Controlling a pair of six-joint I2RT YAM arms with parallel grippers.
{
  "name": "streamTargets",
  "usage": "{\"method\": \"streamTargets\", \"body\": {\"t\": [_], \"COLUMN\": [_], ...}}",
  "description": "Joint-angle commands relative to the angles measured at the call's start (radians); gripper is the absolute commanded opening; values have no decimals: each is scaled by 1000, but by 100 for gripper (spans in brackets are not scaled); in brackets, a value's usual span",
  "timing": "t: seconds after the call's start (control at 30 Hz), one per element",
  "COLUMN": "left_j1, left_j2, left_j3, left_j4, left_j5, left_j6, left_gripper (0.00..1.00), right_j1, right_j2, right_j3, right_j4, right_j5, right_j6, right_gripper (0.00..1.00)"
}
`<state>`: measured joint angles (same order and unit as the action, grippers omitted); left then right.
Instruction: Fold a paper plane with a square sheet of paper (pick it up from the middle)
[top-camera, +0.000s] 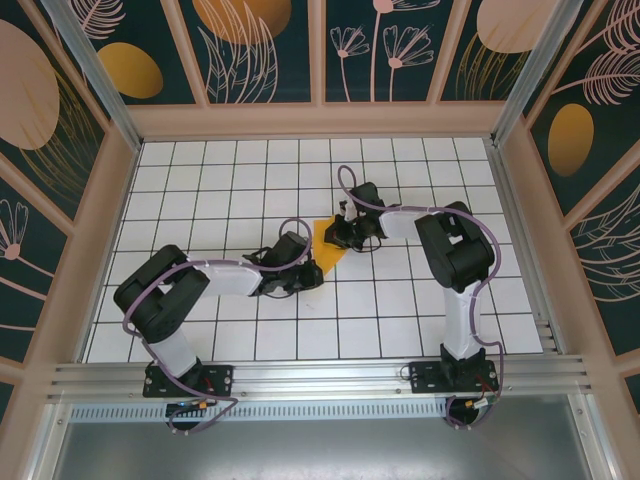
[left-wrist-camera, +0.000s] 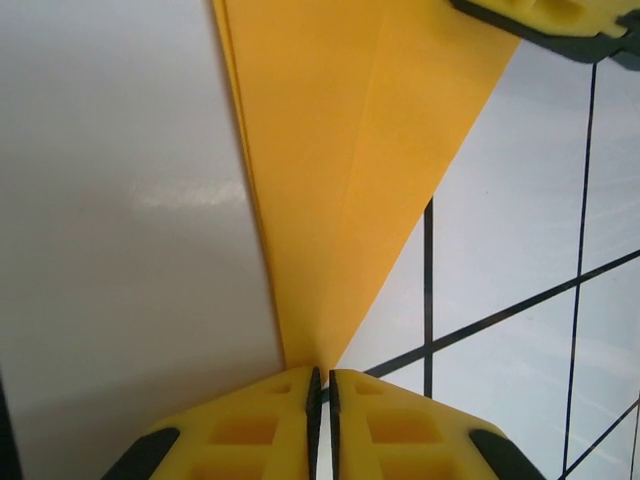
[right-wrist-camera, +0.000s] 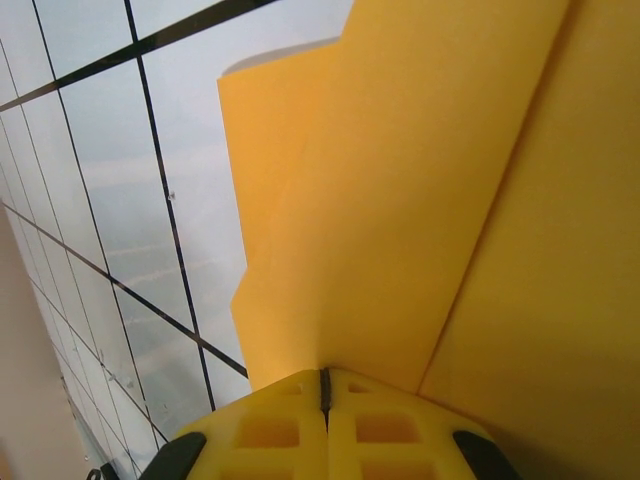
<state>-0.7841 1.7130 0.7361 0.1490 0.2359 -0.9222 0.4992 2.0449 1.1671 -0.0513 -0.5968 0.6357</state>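
The square sheet of paper (top-camera: 326, 245) lies folded into a narrow pointed orange-yellow wedge with layered creases, held low over the middle of the white grid table. My left gripper (top-camera: 310, 270) is slightly open at its pointed near end; in the left wrist view the paper (left-wrist-camera: 340, 150) tapers down into the left gripper (left-wrist-camera: 322, 385). My right gripper (top-camera: 340, 235) is shut on the wider far end. In the right wrist view the stepped paper layers (right-wrist-camera: 400, 200) run into the right gripper (right-wrist-camera: 324, 385). The right gripper's yellow fingers (left-wrist-camera: 545, 15) show at the paper's far edge.
The white tiled table (top-camera: 400, 300) is boxed in by patterned walls on three sides. An aluminium rail (top-camera: 320, 380) carrying both arm bases runs along the near edge. Both arms reach inward and meet near the table's middle.
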Motion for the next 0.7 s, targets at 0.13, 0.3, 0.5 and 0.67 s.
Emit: {"method": "streamTargets", "body": {"t": [0.13, 0.3, 0.5, 0.67], "left_j1": [-13, 18, 60, 63], "left_j2": [-74, -82, -69, -113], "left_j3": [29, 114, 131, 107], "left_j4": [-112, -115, -27, -49], "left_j5": [-26, -102, -70, -80], "left_j6": [27, 62, 51, 25], "left_gripper": [17, 20, 21, 26], "right_j1": [-14, -41, -59, -66], "right_j2": [73, 3, -77, -99], "right_j3": [-69, -138, -182, -159], "right_j4": [-28, 46, 114, 113], "right_j5": [180, 247, 283, 285], "right_j6": [35, 116, 180, 183], "right_gripper": [3, 3, 3, 3]}}
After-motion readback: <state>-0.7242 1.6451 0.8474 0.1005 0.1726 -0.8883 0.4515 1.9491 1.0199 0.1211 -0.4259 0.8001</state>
